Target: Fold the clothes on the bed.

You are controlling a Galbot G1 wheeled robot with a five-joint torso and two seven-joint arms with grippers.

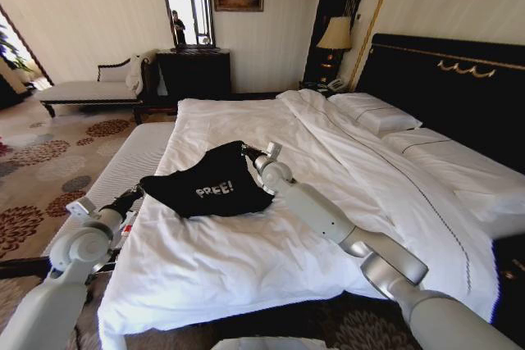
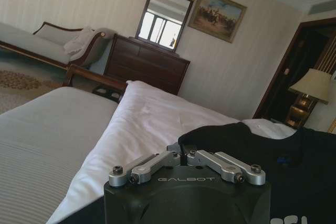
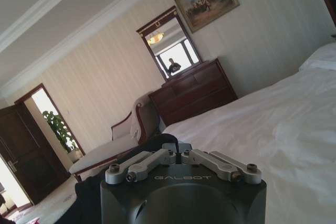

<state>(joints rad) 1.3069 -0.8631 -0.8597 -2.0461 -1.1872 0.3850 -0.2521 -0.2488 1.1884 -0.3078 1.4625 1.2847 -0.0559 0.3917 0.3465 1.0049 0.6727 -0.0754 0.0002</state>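
Note:
The clothes are one black T-shirt [image 1: 205,184] with white "FREE!" lettering, held stretched between my grippers over the bed's white duvet [image 1: 246,260] near its left side. My left gripper [image 1: 136,195] is at the shirt's left edge; in the left wrist view its fingers [image 2: 182,151] are drawn together on the black fabric [image 2: 247,145]. My right gripper [image 1: 251,154] is at the shirt's far right corner, and in the right wrist view its fingers [image 3: 176,149] close on a dark fold [image 3: 152,144]. Both pinched edges sit slightly raised off the duvet.
Pillows [image 1: 377,112] and a dark headboard [image 1: 451,79] lie to the right. A grey striped bench and patterned carpet [image 1: 41,170] border the left. Chaise [image 1: 82,92], dresser [image 1: 193,71] and lamp [image 1: 335,34] stand along the far wall.

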